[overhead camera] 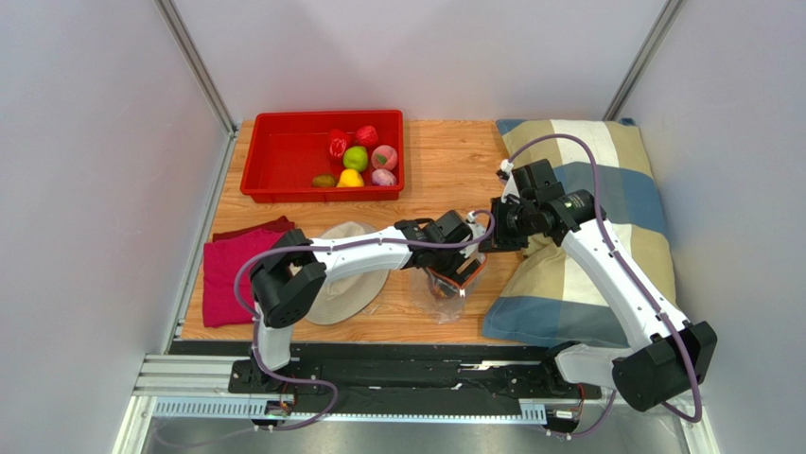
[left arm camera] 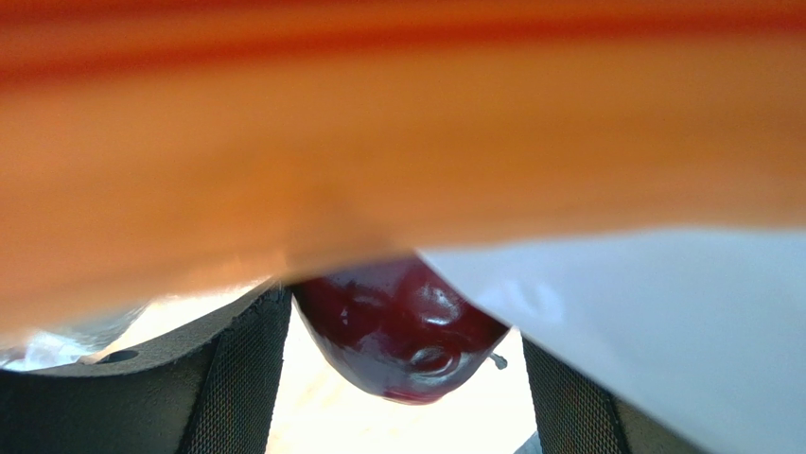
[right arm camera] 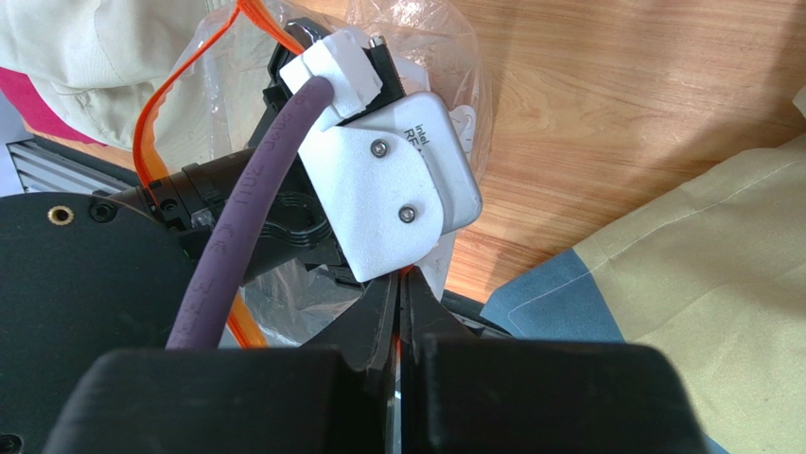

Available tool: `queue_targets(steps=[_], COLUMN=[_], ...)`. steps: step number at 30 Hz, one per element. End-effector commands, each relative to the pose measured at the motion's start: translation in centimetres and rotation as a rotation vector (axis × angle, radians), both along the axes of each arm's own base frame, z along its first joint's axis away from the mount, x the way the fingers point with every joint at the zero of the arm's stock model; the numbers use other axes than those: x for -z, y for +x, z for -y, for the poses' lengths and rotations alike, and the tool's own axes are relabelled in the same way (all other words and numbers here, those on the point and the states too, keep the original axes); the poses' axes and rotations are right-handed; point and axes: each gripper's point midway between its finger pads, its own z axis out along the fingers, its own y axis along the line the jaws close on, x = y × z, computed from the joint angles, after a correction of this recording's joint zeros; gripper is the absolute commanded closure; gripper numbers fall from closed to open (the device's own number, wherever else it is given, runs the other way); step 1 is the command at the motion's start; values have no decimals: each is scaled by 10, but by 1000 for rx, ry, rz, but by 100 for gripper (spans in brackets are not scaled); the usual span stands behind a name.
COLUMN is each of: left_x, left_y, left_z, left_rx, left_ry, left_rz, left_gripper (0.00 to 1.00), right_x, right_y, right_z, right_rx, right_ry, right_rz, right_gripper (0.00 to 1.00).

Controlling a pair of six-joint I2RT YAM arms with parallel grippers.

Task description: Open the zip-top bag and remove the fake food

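Inside bag (overhead camera: 443,301), maroon fruit (left arm camera: 397,322) was straddled by wide-spread left gripper (left arm camera: 402,388); bag mouth was held open, pinched by closed right gripper (right arm camera: 399,303).

Blurred orange zipper strip (left arm camera: 378,123) up close

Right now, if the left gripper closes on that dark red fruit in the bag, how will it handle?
The fruit looks glossy, with bright highlights, so it may slip between the fingers. It is rounded, so it will probably roll once released. The bag is thin and crinkled, so it may drag along as the fruit lifts.
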Motion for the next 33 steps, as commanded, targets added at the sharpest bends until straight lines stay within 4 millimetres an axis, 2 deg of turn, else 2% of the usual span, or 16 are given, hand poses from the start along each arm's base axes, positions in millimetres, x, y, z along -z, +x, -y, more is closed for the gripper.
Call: queue_targets(steps=[1, 2, 3, 8, 9, 10, 11, 12, 13, 15, 19, 22, 25, 28, 31, 33], left_x=[-5, -22, -32, -101, -109, -113, -126, -132, -135, -150, -156, -135, -105, -85, -66, -55], left_y=[2, 3, 4, 10, 6, 12, 15, 13, 20, 13, 9, 2, -5, -16, -24, -22], left_z=[-16, -14, -14, -2, 2, 0, 6, 10, 12, 18, 19, 5, -12, -26, -35, -37], left_rx=[-26, -31, -33, -54, -44, -66, -84, -68, -77, -36, -5, -7, 6, 39, 88, 109], left_ry=[41, 12, -4, -163, -210, -242, -316, -370, -427, -528, -572, -423, -313, -231, -123, -69], left_rz=[43, 62, 76, 91, 54, 36, 28, -4, -5, -53, -64, -125, -134, -143, -107, -69], left_gripper=[66, 91, 100, 100, 100, 100, 100, 100, 100, 100, 100, 100, 71, 55, 28, 19], right_x=[-8, -8, -7, -9, -11, -11, -10, -9, -10, -7, -7, -11, -11, -8, -8, -6], right_y=[11, 11, 11, 10, 9, 9, 9, 9, 8, 8, 8, 9, 10, 10, 10, 10], right_z=[-5, -3, -3, -4, -4, -3, -2, 0, 0, 3, 4, 3, 2, 0, 0, 0], right_rx=[1, 5, 1, -10, -12, -14, -9, -9, -12, -9, -11, -15, -19, -20, -22, -20], right_ry=[24, 19, 15, 22, 26, 23, 18, 13, 10, -4, -14, -8, -7, -2, -2, 1], right_rz=[62, 65, 68, 71, 82, 87, 89, 90, 96, 100, 99, 102, 104, 89, 90, 84], right_gripper=[100, 100, 100, 100, 100, 100, 100, 100, 100, 100, 100, 100, 100, 100, 100, 100])
